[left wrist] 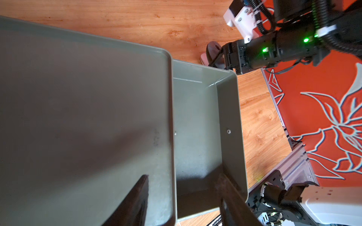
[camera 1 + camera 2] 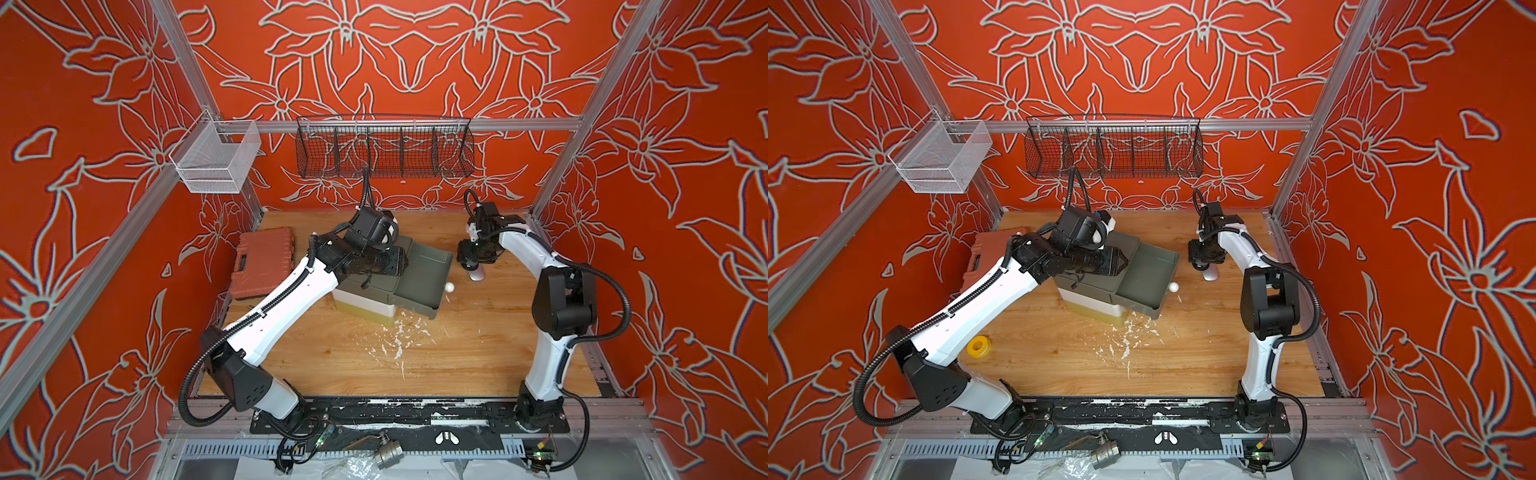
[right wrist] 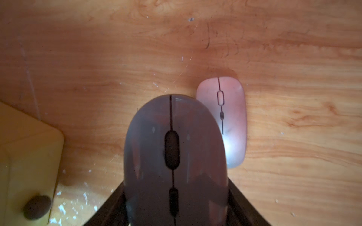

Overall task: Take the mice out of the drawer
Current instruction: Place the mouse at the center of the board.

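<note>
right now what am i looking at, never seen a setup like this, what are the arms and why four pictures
This is a two-armed robot: the left arm and the right arm are fixed at the near edge of a wooden table. Both top views come from two cameras overhead, looking down on everything. The two close-ups come from a small camera on each arm's wrist.

On the table stands a small cabinet with its top drawer pulled out; what shows of it looks empty. A brown case lies by the left arm, and a pink mouse lies on the wood.

The right tool is clamped on a grey mouse, held above the table next to the pink one. The left tool hangs open over the cabinet, holding nothing.
</note>
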`<state>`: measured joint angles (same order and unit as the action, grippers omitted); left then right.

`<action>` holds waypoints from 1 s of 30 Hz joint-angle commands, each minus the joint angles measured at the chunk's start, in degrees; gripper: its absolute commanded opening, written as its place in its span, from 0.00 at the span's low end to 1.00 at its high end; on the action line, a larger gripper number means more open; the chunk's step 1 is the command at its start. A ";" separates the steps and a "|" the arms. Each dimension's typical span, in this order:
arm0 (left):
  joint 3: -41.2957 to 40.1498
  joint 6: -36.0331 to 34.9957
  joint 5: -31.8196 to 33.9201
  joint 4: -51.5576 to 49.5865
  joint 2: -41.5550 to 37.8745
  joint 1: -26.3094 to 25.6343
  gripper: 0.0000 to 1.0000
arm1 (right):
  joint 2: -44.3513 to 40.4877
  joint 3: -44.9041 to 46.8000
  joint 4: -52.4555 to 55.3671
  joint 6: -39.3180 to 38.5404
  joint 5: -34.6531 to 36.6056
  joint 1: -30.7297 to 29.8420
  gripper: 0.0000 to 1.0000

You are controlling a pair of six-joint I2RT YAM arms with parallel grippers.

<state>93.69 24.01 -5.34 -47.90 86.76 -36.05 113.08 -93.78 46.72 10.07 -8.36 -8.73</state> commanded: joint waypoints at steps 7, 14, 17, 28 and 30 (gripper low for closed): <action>-1.79 1.91 3.93 1.20 -1.59 -0.17 0.55 | 5.52 0.79 -3.61 1.68 0.49 -1.04 0.61; -2.79 2.05 4.60 0.70 -2.52 -0.16 0.55 | 7.88 1.09 -4.26 2.13 2.02 -2.67 0.62; -3.27 2.17 4.89 0.66 -3.00 -0.16 0.55 | 8.69 0.98 -4.67 2.28 2.34 -2.98 0.62; -3.44 1.67 5.78 0.71 -3.18 -0.16 0.56 | 10.36 0.48 -4.34 2.90 4.86 -4.01 0.66; -3.25 1.47 6.04 0.64 -3.13 -0.16 0.56 | 10.45 0.01 -3.87 2.69 5.49 -4.47 0.69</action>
<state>90.21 25.56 -0.32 -47.05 84.58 -36.05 122.58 -93.32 42.17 11.88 -4.91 -12.40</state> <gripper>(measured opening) 0.558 0.685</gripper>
